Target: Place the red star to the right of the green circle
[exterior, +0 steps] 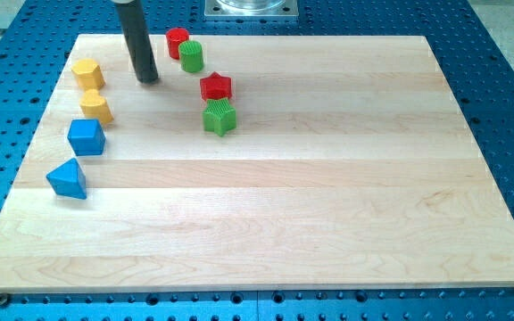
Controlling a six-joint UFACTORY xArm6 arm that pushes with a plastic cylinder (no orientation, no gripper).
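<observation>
The red star (pixel 215 86) lies on the wooden board (pixel 328 223) near the view's top, just above the green star (pixel 219 117) and touching it. The green circle (pixel 191 56) stands up and to the left of the red star, with a red circle (pixel 178 42) touching its upper left side. My tip (pixel 147 78) rests on the board to the left of the green circle and of the red star, apart from both.
At the view's left stand a yellow hexagon (pixel 88 73), a yellow block (pixel 96 106), a blue cube (pixel 87 136) and a blue triangle (pixel 68 179). A metal base (pixel 252 8) sits beyond the board's top edge.
</observation>
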